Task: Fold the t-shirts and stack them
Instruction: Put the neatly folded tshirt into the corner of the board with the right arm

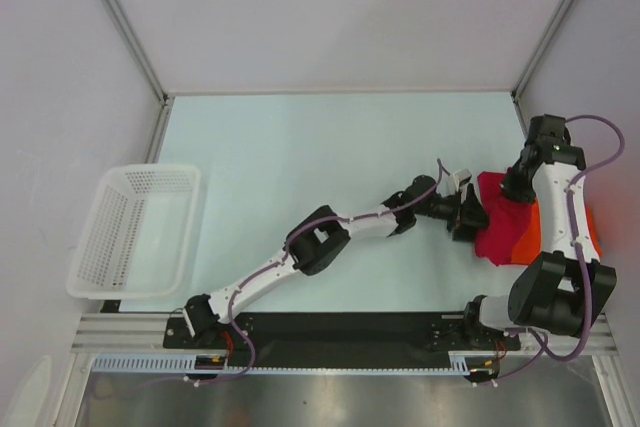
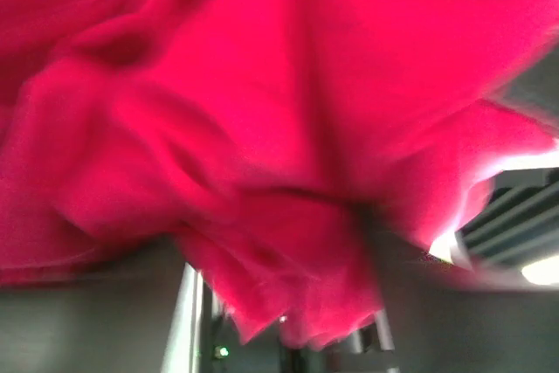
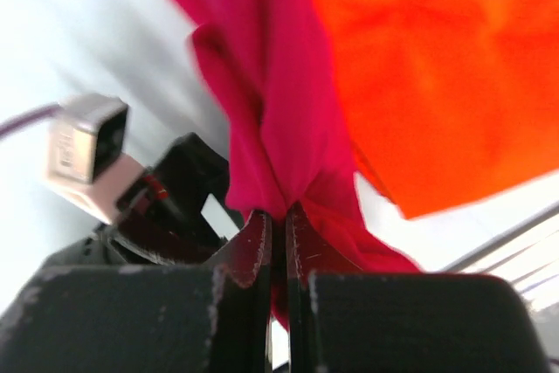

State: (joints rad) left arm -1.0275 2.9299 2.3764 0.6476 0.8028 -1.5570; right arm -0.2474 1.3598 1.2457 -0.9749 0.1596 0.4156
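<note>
The right gripper [image 3: 279,216] has its two black jaws pinched tight on a gathered fold of the crimson red cloth t-shirt [image 3: 262,111], low in the centre of the right wrist view. The cloth rises from the pinch toward the top of that frame.

The left gripper [image 1: 466,213] sits at the left edge of the same shirt, right of centre in the overhead view. Its own camera shows only blurred crimson cloth, but its jaws are wide open and hold nothing.

The crimson shirt hangs from the right gripper over the left part of a flat orange cloth t-shirt [image 1: 585,232] at the right edge of the pale table [image 1: 300,167], partly under the right arm. A white plastic lattice basket [image 1: 150,175] stands at the far left, well apart.

The stack seems begun, with orange as the base. The crimson shirt looks crumpled, so its fold likely remains to be finished. No other shirts are in view.

No writing can be read. A pale grey camera block [image 3: 87,150] at the left of the right wrist view bears only a blurred mark.
</note>
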